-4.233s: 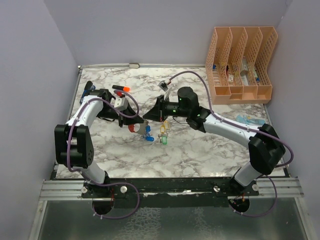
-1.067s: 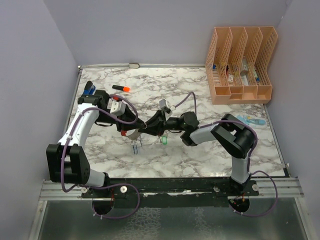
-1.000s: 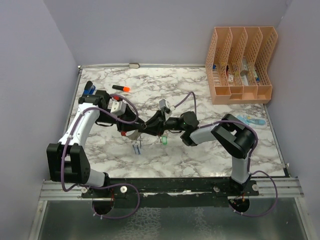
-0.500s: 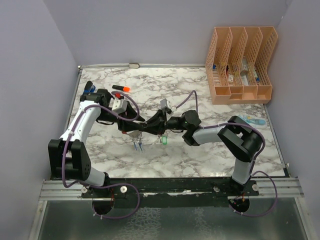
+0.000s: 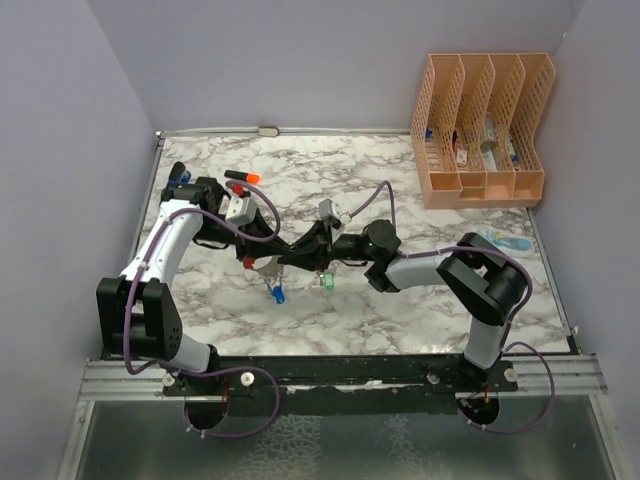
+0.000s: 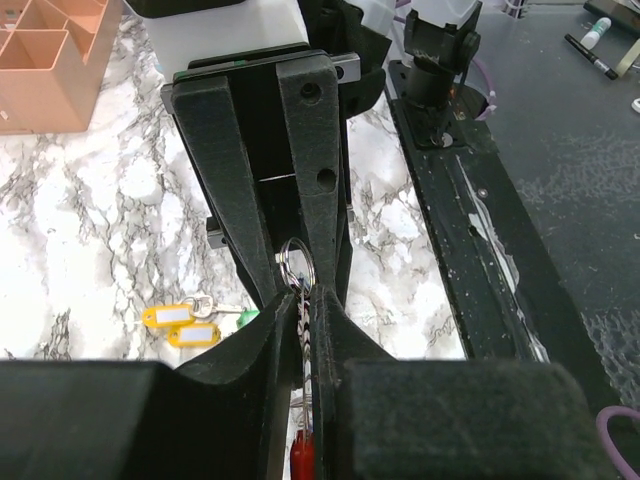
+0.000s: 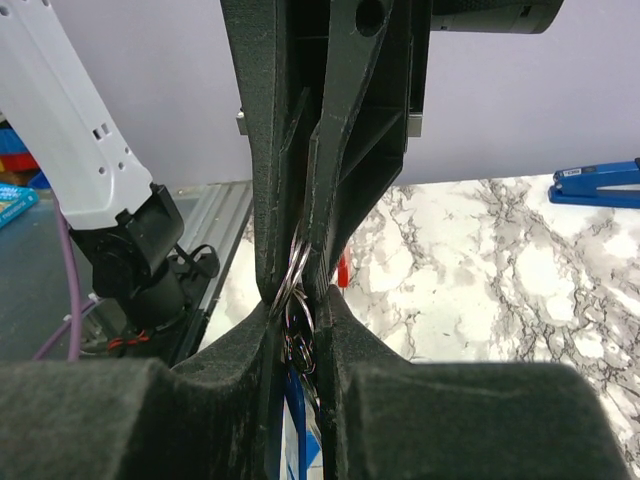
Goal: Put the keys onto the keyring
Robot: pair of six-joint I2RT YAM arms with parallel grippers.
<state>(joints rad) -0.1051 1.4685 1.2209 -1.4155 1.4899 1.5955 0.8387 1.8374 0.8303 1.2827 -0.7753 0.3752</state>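
Meeting above marble worktop, left of centre: left gripper, jaws pinched tight on large D-shaped silver-and-red keyring; right gripper, jaws closed on ring end of blue-capped metal key, which hangs free. Green-capped key, yellow-capped keys: lying on worktop near centre.

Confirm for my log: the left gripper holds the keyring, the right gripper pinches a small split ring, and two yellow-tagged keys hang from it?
No: the two yellow-tagged keys lie on the table, apart from the split ring, per the left wrist view. The left gripper holds the keyring; the right gripper pinches the split ring.
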